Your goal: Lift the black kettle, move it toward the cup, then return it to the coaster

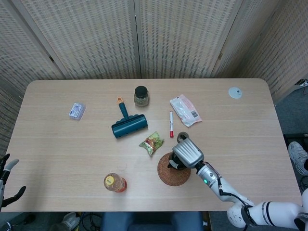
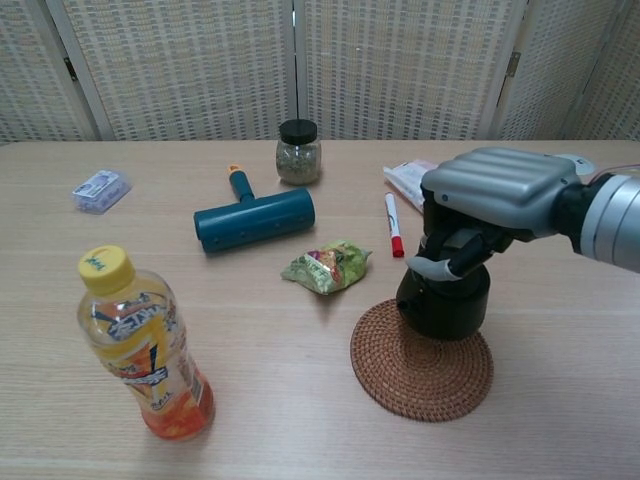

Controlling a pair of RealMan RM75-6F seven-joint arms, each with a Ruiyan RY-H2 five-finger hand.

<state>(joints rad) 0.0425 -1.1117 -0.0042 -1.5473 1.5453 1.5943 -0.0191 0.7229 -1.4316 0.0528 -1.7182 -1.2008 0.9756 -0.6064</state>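
My right hand (image 2: pixel 490 190) grips the black kettle (image 2: pixel 445 300) from above and holds it lifted off the round woven coaster (image 2: pixel 400 372), over the coaster's far right part. In the head view the right hand (image 1: pixel 187 152) covers most of the kettle (image 1: pixel 173 165), and the coaster (image 1: pixel 167 175) lies below and left of it. The small cup (image 1: pixel 182 136) peeks out just beyond the hand; the chest view hides it. My left hand (image 1: pixel 7 180) hangs off the table's near left corner, fingers apart, holding nothing.
A green snack bag (image 2: pixel 327 266) and a red marker (image 2: pixel 393 225) lie close to the kettle. Further off are an orange drink bottle (image 2: pixel 140 345), a teal lint roller (image 2: pixel 253 217), a jar (image 2: pixel 298 152), a pink-white packet (image 1: pixel 185 110) and a white disc (image 1: pixel 235 92).
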